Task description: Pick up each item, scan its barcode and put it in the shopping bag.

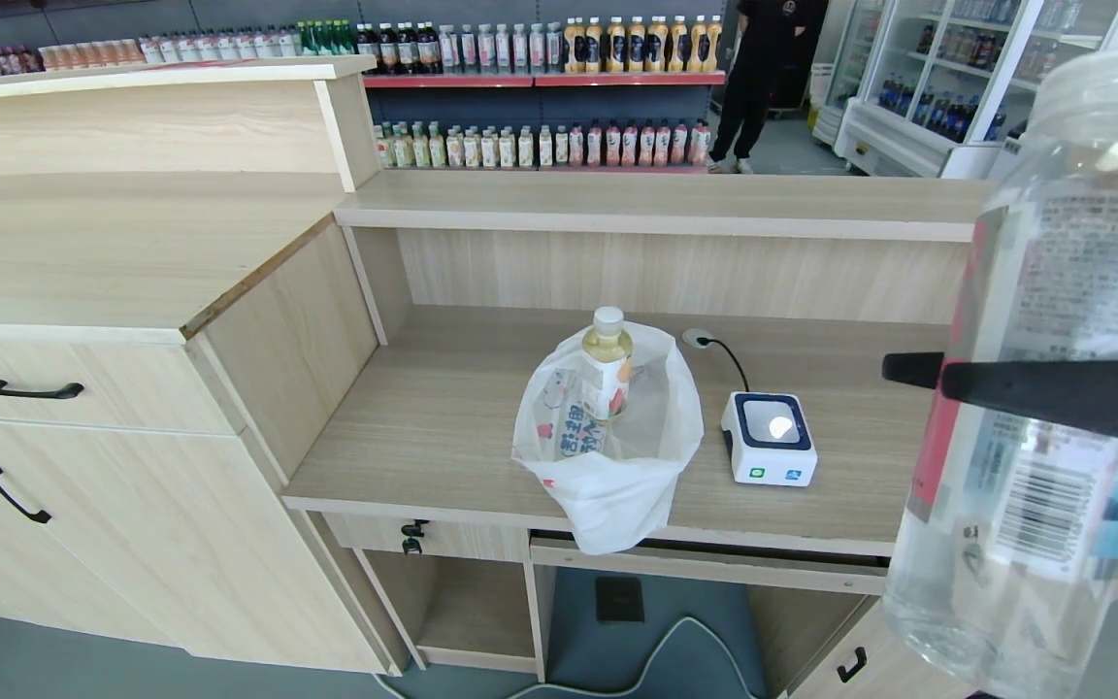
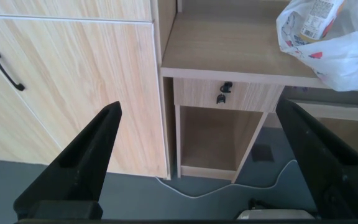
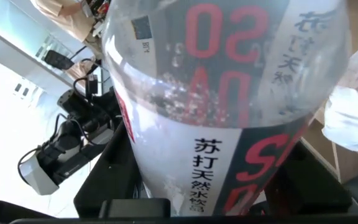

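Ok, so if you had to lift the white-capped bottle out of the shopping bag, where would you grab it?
Probably the neck just below the white cap, coming straight down from above. The bottle stands upright with only cap and shoulder clear of the shopping bag's mouth; plastic surrounds the body, so a side grip would likely pinch the bag.

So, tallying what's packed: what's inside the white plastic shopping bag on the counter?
One beige drink bottle with a white cap stands in the white plastic shopping bag. Its folds cover the bottle's base and anything lower.
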